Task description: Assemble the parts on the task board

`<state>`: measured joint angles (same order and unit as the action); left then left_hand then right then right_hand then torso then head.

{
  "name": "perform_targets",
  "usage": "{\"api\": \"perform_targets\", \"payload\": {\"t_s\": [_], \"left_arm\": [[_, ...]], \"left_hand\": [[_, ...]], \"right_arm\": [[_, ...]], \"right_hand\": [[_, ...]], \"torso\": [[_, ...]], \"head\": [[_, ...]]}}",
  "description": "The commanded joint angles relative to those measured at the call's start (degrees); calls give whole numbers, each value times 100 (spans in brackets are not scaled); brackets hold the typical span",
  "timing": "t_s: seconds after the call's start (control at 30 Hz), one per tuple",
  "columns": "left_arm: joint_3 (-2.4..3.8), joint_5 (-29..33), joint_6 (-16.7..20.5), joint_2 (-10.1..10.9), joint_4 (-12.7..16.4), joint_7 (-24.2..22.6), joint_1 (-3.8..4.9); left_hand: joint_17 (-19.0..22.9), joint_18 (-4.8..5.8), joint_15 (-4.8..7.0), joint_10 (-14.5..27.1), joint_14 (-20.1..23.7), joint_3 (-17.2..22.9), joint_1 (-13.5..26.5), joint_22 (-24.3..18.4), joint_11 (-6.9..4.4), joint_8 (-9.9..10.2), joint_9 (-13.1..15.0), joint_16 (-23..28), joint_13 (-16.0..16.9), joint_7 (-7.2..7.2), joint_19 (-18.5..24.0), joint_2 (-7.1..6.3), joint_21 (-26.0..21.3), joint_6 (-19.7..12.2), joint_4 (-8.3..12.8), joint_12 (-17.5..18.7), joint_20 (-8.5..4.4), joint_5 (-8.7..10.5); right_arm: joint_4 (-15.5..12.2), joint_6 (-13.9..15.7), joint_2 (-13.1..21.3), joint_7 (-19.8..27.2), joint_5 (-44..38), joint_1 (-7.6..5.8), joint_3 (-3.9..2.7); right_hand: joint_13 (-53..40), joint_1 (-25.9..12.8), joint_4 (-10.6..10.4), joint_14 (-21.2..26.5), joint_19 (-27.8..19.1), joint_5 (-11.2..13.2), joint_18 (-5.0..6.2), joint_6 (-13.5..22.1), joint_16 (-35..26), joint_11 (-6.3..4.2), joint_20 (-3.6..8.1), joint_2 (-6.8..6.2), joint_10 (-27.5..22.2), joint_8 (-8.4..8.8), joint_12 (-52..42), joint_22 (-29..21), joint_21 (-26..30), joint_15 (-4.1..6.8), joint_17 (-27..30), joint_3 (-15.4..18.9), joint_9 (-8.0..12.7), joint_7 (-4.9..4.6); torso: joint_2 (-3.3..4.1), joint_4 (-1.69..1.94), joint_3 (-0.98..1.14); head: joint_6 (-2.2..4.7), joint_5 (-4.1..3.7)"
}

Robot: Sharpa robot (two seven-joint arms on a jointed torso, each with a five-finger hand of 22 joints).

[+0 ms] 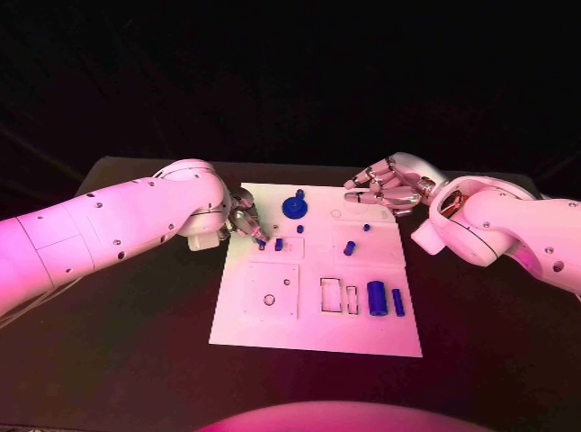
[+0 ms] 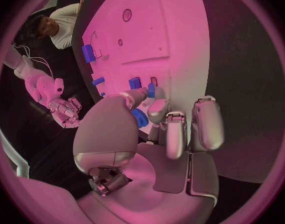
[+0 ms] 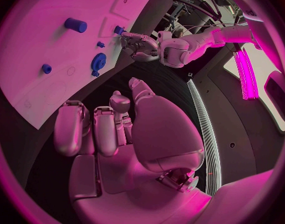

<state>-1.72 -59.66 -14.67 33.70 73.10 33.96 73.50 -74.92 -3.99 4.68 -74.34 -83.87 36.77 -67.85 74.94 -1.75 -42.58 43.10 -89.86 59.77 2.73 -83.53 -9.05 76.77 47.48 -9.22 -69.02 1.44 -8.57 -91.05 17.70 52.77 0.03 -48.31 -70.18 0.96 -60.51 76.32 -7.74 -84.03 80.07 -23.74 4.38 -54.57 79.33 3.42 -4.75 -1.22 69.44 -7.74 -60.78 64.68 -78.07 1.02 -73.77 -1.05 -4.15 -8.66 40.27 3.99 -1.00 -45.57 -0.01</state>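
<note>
Left arm comes in low across the table (image 1: pixel 122 360), wrist bent, left hand (image 1: pixel 244 222) at the task board's (image 1: pixel 310 333) left edge near the far corner. Its fingertips (image 1: pixel 255 238) point down onto the board beside a small blue part (image 1: pixel 279 244). In the left wrist view the left hand (image 2: pixel 156 124) has thumb and fingers drawn together over a blue piece (image 2: pixel 140 117), touching it; whether it is actually clamped or just pressed, cannot tell.

Right arm enters bent at the elbow, right hand (image 1: pixel 385 191) hovering off the board's far right corner, above the tabletop, not touching the board. In the right wrist view the right hand (image 3: pixel 114 127) has fingers side by side and curled partway, thumb apart from them, nothing between them.

Parts on the board: round blue knob piece (image 1: pixel 295 207) near the far edge, small blue peg (image 1: pixel 366 227) toward the far right, short blue cylinder (image 1: pixel 351 248) mid-right, larger blue block (image 1: pixel 376 298) and a thin blue bar (image 1: pixel 398 302) just beside it near the right edge, toward the near corner. Rectangular outline slots (image 1: pixel 339 295) sit left of the block.
</note>
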Motion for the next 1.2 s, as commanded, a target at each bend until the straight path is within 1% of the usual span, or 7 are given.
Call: {"api": "perform_targets", "payload": {"t_s": [0.03, 0.43, 0.57, 0.7, 0.87, 0.97, 1.2], "left_arm": [[-12, -33, -280, 6, 28, 55, -27], [-12, -45, -410, 33, 44, 104, -35], [-13, -53, -421, 40, 39, 112, -39], [-13, -60, -418, 43, 33, 117, -44], [-13, -63, -428, 40, 36, 125, -49], [-14, -64, -431, 36, 37, 125, -51], [-21, -56, -453, 22, 32, 112, -52]], "left_hand": [[-1508, 50, 28, -32, -613, 677, -67, 500, -2, -20, -7, -14, 0, -38, -27, 17, 5, 9, 703, -14, -8, 10], [-1508, 51, 28, -37, -613, 679, -77, 504, -3, -15, -12, -14, 1, -38, -29, 8, 8, 15, 718, -16, -8, 10], [-1508, 51, 28, -37, -613, 679, -77, 504, -3, -15, -12, -14, 1, -38, -29, 8, 8, 15, 718, -16, -8, 10], [-1508, 51, 28, -37, -613, 679, -77, 504, -3, -15, -12, -14, 1, -38, -29, 8, 8, 15, 718, -16, -8, 10], [-1508, 51, 28, -37, -613, 679, -77, 504, -3, -15, -12, -14, 1, -38, -29, 8, 8, 15, 718, -16, -8, 10], [-1508, 51, 28, -46, -613, 680, -83, 504, -2, -10, -18, -14, 11, -37, -28, 2, 6, 23, 727, -23, -7, 10], [-1508, 57, 30, -90, -613, 578, 77, 529, -12, 1, -51, -14, 30, -61, -42, 3, 26, 117, 624, -41, -7, 22]], "right_arm": [[3, -69, -1, 34, -23, 7, 0], [23, 0, 2, 61, -28, 13, 0], [39, 55, 3, 99, 19, 14, 0], [53, 63, 3, 138, 40, 14, 0], [66, 28, 0, 220, 49, 14, 0], [71, -47, -1, 284, 57, 14, 0], [77, -201, 9, 404, 199, 13, 0]], "right_hand": [[-1, 22, -7, -256, -50, -32, 60, 22, -38, -12, 10, 19, -31, -40, 26, -41, 33, 22, 44, -24, 5, 23], [562, 18, -49, -39, -401, -45, 210, 26, -790, -33, 6, -29, -289, -70, 589, -928, 597, 41, 901, -68, 7, 42], [1534, 43, -82, 277, -889, -54, 407, 69, -1903, -23, 23, -56, -812, -66, 1610, -2177, 1473, 38, 2045, -138, 11, 33], [1988, 82, -132, 677, -1439, -79, 616, 108, -3414, 2, 0, -93, -981, -66, 2163, -3660, 2638, 3, 3437, -262, 10, 2], [2658, 49, -242, 863, -1523, -94, 616, 148, -4406, 94, -84, -229, -1049, -72, 2910, -4168, 3387, -87, 3939, -382, 9, -60], [2991, -64, -331, 1022, -1619, -271, 609, 190, -4900, 189, -171, -348, -1178, -83, 3264, -4430, 3812, -183, 4125, -314, 5, -125], [4098, -49, -304, 1703, -2042, -294, 587, 229, -6386, 449, -497, -349, -1332, -145, 4240, -5244, 5150, -517, 4896, -175, 7, -337]], "torso": [[-3, 0, -3], [-4, 6, -4], [-3, 3, 0], [-1, 2, -2], [-2, 5, -1], [-3, 5, 0], [1, 5, 1]], "head": [[-7, -2], [-12, 7], [2, 10], [-3, 5], [-16, 7], [-2, 9], [7, 21]]}}
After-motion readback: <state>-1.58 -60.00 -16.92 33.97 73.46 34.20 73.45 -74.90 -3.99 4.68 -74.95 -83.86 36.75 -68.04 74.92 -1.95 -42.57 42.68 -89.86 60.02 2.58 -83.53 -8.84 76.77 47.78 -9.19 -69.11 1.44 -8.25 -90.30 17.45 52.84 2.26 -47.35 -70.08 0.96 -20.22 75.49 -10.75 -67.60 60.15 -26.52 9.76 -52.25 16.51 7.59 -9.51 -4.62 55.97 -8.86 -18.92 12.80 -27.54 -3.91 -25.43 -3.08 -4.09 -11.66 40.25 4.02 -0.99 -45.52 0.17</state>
